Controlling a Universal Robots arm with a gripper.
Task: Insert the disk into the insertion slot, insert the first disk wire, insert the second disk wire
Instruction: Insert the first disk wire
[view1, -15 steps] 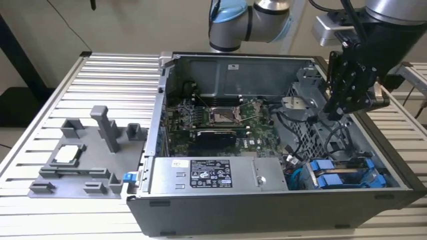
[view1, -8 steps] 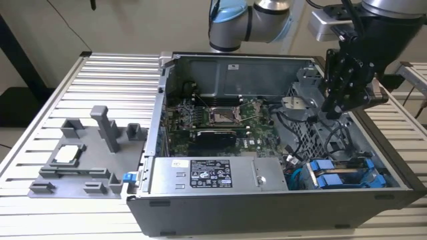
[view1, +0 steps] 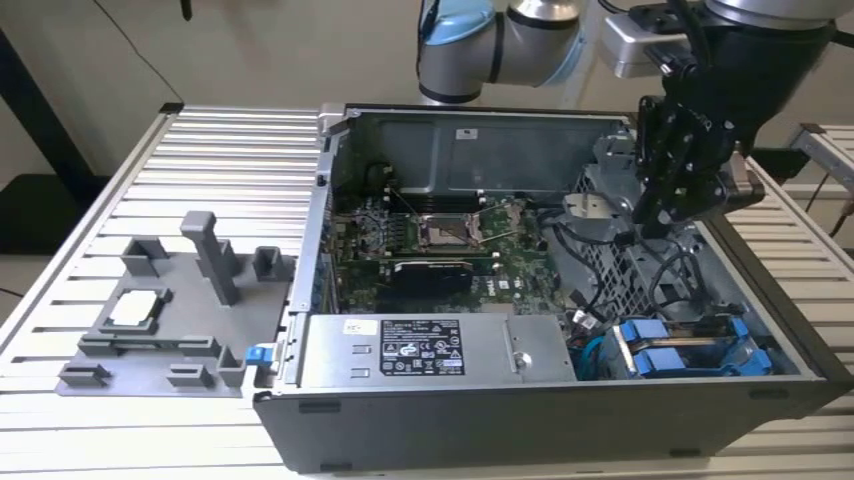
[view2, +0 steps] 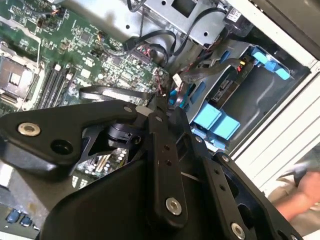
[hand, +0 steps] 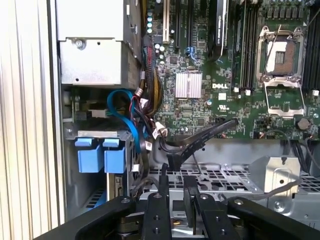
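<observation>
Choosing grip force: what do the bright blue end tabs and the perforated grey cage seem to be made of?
The bright blue end tabs look like moulded plastic: even colour, soft sheen. The perforated grey cage looks like sheet metal, probably steel: folded walls, punched holes, dull silvery finish.

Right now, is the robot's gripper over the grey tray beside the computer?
No: in the exterior view the gripper hangs over the open computer case, apart from the grey tray.

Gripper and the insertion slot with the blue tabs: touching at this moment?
Apart. In the exterior view the gripper hangs over the perforated cage, with cables and open space between it and the insertion slot.
</observation>
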